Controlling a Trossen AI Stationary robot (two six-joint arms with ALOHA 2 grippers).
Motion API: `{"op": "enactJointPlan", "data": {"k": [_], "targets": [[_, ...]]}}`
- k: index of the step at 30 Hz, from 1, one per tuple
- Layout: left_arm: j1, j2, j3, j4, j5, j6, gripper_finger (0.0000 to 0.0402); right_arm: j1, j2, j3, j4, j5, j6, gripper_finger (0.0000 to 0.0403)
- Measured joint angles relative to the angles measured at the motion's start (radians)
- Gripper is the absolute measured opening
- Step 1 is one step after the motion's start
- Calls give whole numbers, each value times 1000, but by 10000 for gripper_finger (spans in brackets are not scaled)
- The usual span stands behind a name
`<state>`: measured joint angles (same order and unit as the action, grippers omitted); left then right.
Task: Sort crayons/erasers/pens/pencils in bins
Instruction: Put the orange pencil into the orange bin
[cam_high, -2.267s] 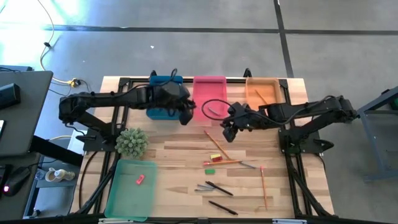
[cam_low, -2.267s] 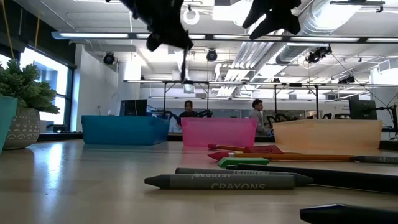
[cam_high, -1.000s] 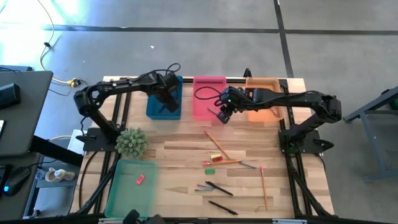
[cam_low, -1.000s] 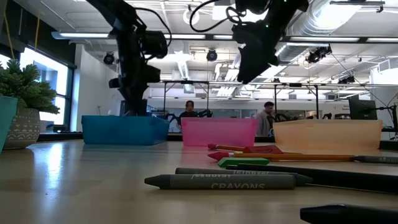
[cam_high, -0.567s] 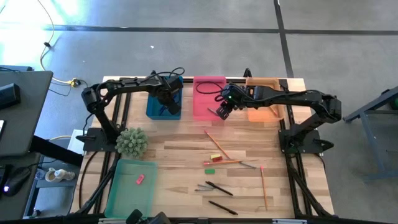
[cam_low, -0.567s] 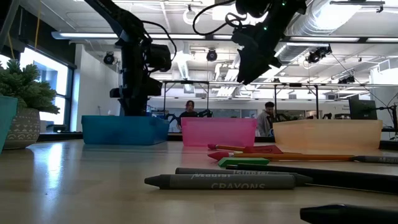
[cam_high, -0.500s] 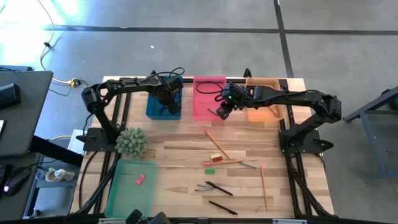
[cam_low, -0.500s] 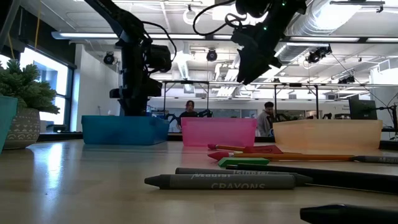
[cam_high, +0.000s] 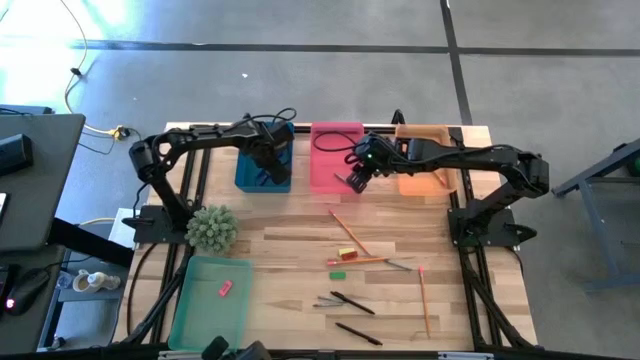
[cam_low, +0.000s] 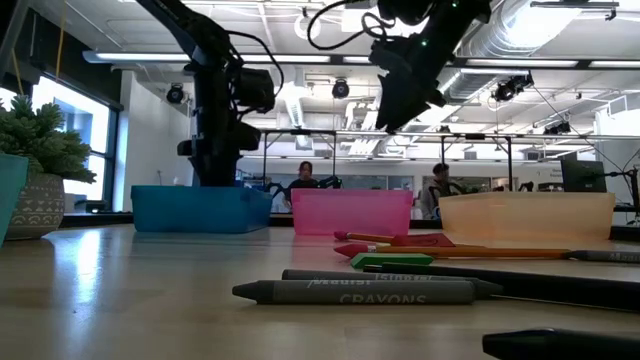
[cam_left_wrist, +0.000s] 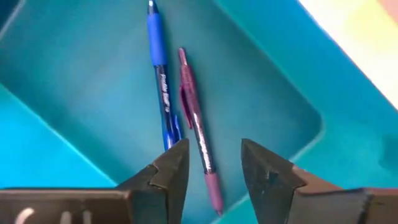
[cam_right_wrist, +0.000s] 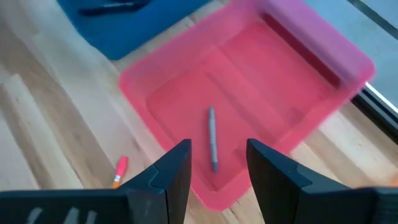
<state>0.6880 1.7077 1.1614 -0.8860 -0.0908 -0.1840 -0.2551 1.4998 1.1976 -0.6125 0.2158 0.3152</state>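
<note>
My left gripper (cam_high: 272, 165) hangs open and empty over the blue bin (cam_high: 250, 178). In the left wrist view (cam_left_wrist: 214, 165) a blue pen (cam_left_wrist: 158, 81) and a purple pen (cam_left_wrist: 196, 127) lie flat on the bin floor below it. My right gripper (cam_high: 353, 182) hangs open and empty over the pink bin (cam_high: 330, 140). In the right wrist view (cam_right_wrist: 217, 165) a grey crayon (cam_right_wrist: 212, 144) lies in that bin. Pencils (cam_high: 348, 232), black pens (cam_high: 352, 302), grey crayons (cam_high: 326, 301), a yellow eraser (cam_high: 347, 253) and a green eraser (cam_high: 337, 273) lie on the table.
The orange bin (cam_high: 436, 138) at the far right holds a pencil (cam_high: 420, 155). The green bin (cam_high: 200, 310) at the near left holds a pink eraser (cam_high: 225, 288). A potted plant (cam_high: 212, 228) stands left of centre. People show in the room beyond the table.
My left gripper has shifted slightly toward the table's left edge while staying over the blue bin. My right gripper has stayed over the pink bin.
</note>
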Motion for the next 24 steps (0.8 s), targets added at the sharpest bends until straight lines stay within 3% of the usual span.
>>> {"op": "enactJointPlan", "data": {"k": [6,13,18,24], "targets": [[3,-68,46,-70,11,12,140,31,0,0,27,-12,-10,145],[-36,-237,41,-102,12,14,127,106,3,0,57,-37,45,145],[-92,-359,-55,-17,69,-22,121,159,40,40,33,-53,134,145],[-147,-453,-162,49,112,-67,117,218,166,197,-175,-52,225,145]]}}
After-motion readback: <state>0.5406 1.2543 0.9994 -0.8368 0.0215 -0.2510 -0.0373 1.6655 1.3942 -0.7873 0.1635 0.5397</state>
